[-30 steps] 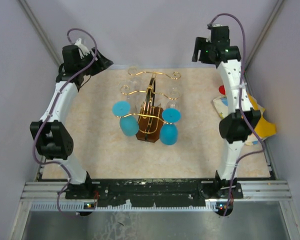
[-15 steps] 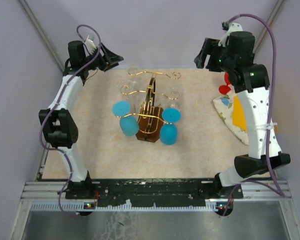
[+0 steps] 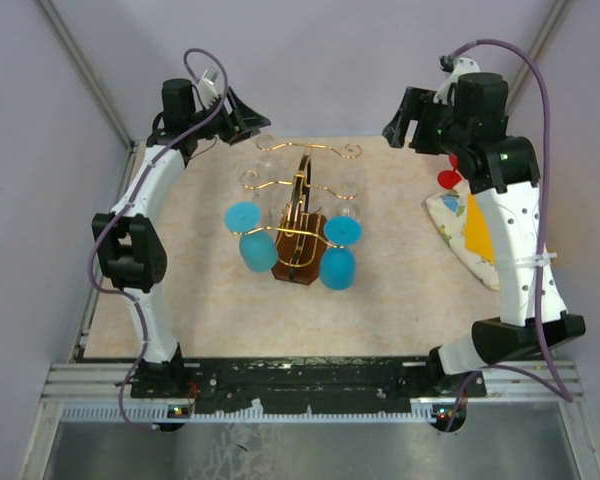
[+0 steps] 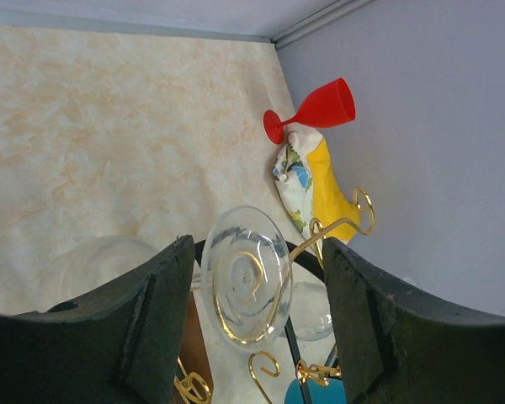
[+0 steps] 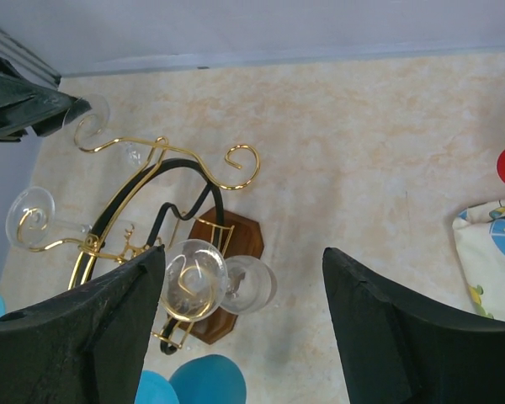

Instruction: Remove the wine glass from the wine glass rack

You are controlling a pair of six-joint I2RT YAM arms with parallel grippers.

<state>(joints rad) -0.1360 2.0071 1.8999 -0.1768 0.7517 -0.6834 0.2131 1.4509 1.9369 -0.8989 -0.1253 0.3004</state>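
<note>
Left wrist view shows what the top view half hides behind the right arm: a red glass (image 4: 316,109) on its side against a patterned cloth (image 4: 307,189), far right. It also frames a clear wine glass (image 4: 246,278), hung on the wine glass rack (image 4: 337,227), beyond the parted fingers of the left gripper (image 4: 259,244). Beige marbled counter (image 3: 400,290), pale grey walls (image 3: 310,60). Gold wire on a dark wooden base, the rack stands mid-counter with blue glasses (image 3: 337,267) on its near arms — the right gripper (image 3: 405,110) hovers far right, jaws apart.

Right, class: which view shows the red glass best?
The left wrist view: the red glass appears whole, bowl, stem and foot. The top view shows a red patch beside the right arm; the right wrist view catches a sliver at its edge.
</note>
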